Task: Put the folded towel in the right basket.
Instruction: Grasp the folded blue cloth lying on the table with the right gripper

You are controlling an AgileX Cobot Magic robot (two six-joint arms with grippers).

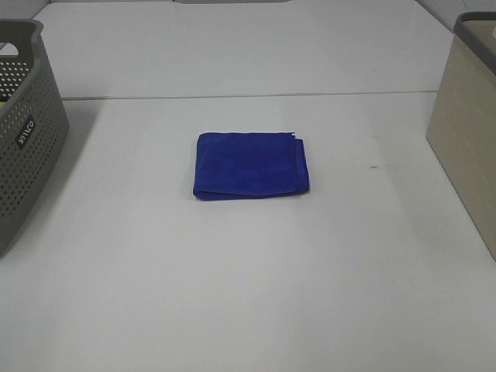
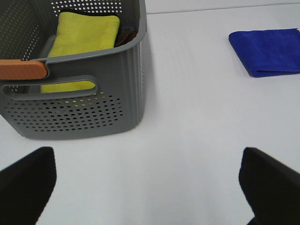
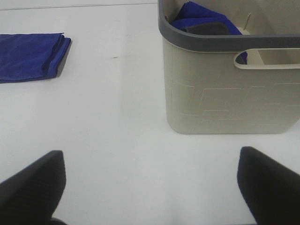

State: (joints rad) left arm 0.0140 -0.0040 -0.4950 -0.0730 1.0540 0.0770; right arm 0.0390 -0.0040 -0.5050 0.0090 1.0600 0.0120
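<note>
The folded towel (image 1: 250, 165), deep blue, lies flat on the white surface (image 1: 248, 302) near the middle of the high camera's picture. It touches neither basket. Its layered, open edges face 3 o'clock and its smooth fold faces 6 o'clock.

At 3 o'clock from the towel, well apart from it, stands the right basket (image 1: 465, 136). It is beige with a dark grey rim and is cut off by the picture's edge. The right wrist camera shows a handle slot in its wall and a blue cloth (image 3: 199, 18) already lying inside, with something dark on top of that cloth. A small dark mark (image 1: 374, 166) sits on the surface between the towel and this basket.

At 9 o'clock from the towel, also well apart, stands the left basket (image 1: 27, 136), grey and perforated. The left wrist camera shows a folded yellow cloth (image 2: 84, 37) inside it and an orange strip (image 2: 23, 69) along its rim.

The left tool (image 2: 150, 187) hangs above bare surface near the grey basket. Its two black fingers (image 2: 28, 183) are spread wide and nothing lies between them. The right tool (image 3: 150, 187) hangs above bare surface just in front of the beige basket. Its fingers (image 3: 269, 183) are likewise spread wide and hold nothing. Each wrist camera also catches the blue towel lying off to one side, clear of the tool.
</note>
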